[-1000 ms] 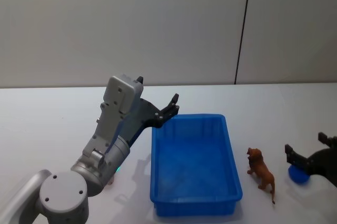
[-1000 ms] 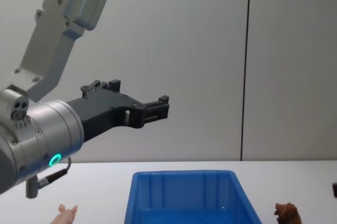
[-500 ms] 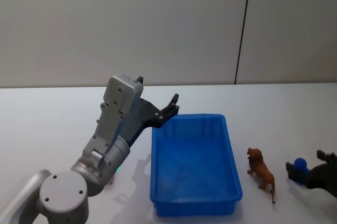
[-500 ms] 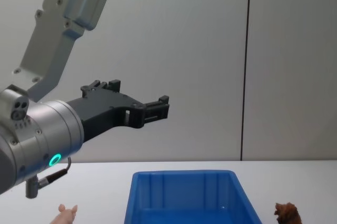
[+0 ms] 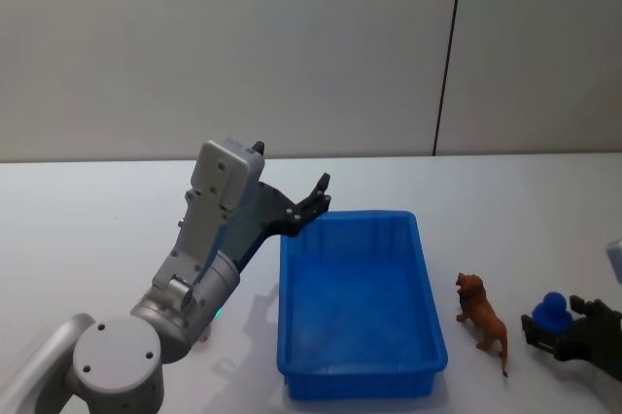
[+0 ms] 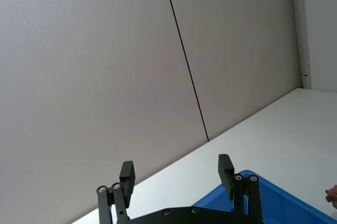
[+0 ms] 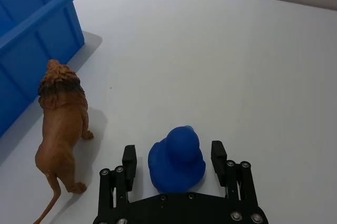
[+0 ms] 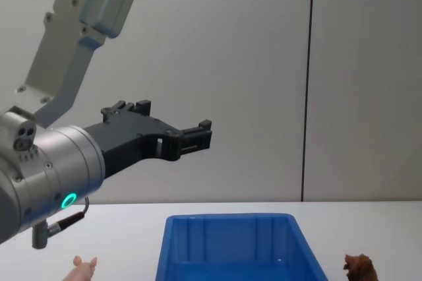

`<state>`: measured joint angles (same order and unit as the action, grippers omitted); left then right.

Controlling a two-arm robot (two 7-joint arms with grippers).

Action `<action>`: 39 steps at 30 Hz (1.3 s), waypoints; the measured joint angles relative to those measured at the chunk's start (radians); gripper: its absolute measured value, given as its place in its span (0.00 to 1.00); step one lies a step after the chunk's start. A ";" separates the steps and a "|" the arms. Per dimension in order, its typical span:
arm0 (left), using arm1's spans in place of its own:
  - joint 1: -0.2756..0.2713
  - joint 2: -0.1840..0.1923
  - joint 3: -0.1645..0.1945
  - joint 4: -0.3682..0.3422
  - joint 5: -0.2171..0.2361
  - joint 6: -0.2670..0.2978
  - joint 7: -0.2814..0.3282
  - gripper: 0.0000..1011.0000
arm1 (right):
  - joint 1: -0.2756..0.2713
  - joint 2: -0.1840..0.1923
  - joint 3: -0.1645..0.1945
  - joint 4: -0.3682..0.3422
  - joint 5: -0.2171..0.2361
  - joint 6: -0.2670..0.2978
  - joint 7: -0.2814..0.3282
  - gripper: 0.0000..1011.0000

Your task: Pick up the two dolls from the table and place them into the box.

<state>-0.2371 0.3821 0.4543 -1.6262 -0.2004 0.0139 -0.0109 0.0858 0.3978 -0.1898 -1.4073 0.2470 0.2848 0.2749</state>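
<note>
The brown lion doll [image 5: 483,322] stands on the white table [image 5: 97,229] just right of the blue box [image 5: 360,302]. The pink pig doll [image 8: 84,266] lies left of the box, below my left arm. My right gripper [image 7: 174,152] is low at the table's right, open, its fingers [image 7: 130,155] on either side of a small blue duck [image 7: 177,158] without touching it. The lion [image 7: 62,129] is beside that gripper, toward the box [image 7: 31,40]. My left gripper [image 5: 316,195] hangs open and empty, high over the box's far left corner.
The blue duck [image 5: 552,312] sits right of the lion, close to the right gripper [image 5: 573,336]. The box [image 8: 227,245] holds nothing that I can see. A grey wall with a dark vertical seam rises behind the table.
My right gripper has drawn back toward the table's front edge, and the blue duck now shows between its fingertips. The left arm, the box and the lion have not moved.
</note>
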 joint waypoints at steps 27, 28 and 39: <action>0.000 0.000 0.000 0.000 0.000 0.000 0.000 0.99 | 0.027 -0.018 -0.005 -0.012 0.023 -0.061 0.017 0.42; 0.000 0.000 0.000 0.000 0.000 0.000 0.000 0.99 | 0.028 -0.019 -0.005 -0.024 0.024 -0.070 0.022 0.42; 0.000 0.000 0.000 0.000 0.000 0.000 0.000 0.99 | 0.045 -0.036 -0.025 -0.094 0.017 -0.109 0.089 0.35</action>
<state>-0.2371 0.3821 0.4542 -1.6262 -0.2004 0.0139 -0.0109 0.1309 0.3614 -0.2144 -1.5011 0.2643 0.1760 0.3637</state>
